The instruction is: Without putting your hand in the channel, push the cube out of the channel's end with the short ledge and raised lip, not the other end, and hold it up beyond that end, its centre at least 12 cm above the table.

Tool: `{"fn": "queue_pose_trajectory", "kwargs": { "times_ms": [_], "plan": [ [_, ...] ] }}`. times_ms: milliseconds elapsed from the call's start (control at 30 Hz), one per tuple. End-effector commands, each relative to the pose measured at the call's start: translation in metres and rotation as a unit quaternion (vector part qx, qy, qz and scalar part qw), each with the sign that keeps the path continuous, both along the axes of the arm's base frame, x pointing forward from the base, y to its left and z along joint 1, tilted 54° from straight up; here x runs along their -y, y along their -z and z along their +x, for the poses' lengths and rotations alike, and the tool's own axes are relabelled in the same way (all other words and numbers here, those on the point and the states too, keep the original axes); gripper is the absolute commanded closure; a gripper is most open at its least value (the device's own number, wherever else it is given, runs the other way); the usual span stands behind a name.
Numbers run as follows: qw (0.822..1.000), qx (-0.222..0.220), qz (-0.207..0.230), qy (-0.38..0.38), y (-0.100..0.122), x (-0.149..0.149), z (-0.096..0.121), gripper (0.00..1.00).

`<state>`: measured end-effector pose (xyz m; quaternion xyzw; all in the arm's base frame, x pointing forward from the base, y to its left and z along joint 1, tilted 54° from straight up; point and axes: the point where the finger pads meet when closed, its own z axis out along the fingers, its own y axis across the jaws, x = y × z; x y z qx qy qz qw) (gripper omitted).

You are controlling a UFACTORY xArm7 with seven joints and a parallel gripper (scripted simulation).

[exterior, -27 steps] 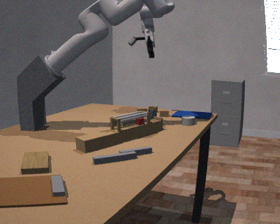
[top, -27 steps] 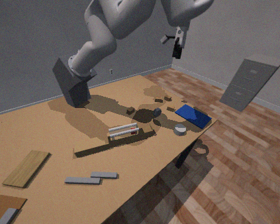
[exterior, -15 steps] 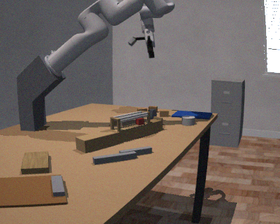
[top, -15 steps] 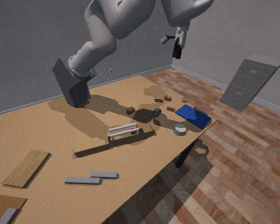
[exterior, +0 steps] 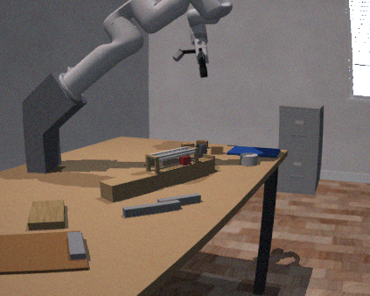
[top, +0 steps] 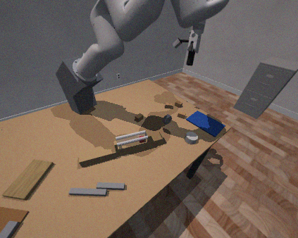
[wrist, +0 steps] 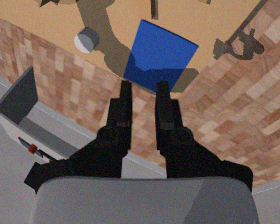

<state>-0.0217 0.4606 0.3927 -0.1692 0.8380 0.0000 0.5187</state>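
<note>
The small red cube (top: 142, 139) sits inside the channel near its right end, also visible in the exterior view (exterior: 185, 160). My gripper (top: 190, 58) (exterior: 202, 70) hangs high in the air, far above the table's far right corner. Its dark fingers stand close together with nothing between them.
A long wooden beam (top: 122, 152) lies in front of the channel. A blue mat (top: 206, 122), a grey cylinder (top: 191, 137), a dark round object (top: 167, 119) and small brown blocks sit at the right. Grey bars (top: 96, 189) and a plank (top: 28, 178) lie near the front.
</note>
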Motion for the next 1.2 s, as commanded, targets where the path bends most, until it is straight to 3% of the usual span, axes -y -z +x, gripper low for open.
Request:
{"fn": "queue_pose_trajectory", "kwargs": {
  "times_ms": [0,133,200,233,633,700,767,800,1167],
  "plan": [
    [1.0,0.003,-0.003,0.007,-0.03,0.005,0.039,1.0],
    [1.0,0.006,-0.016,0.022,-0.062,0.022,0.092,1.0],
    [1.0,0.006,-0.016,0.022,-0.062,0.022,0.092,1.0],
    [0.999,0.006,-0.021,0.027,-0.084,0.034,0.129,1.0],
    [0.997,-0.007,-0.054,0.053,-0.143,0.119,0.258,1.0],
    [0.996,-0.013,-0.062,0.057,-0.148,0.139,0.278,1.0],
    [0.996,-0.013,-0.062,0.057,-0.148,0.139,0.278,1.0],
    [0.995,-0.02,-0.071,0.06,-0.156,0.169,0.308,1.0],
    [0.991,-0.058,-0.106,0.057,-0.155,0.288,0.397,1.0]
  ]
}}
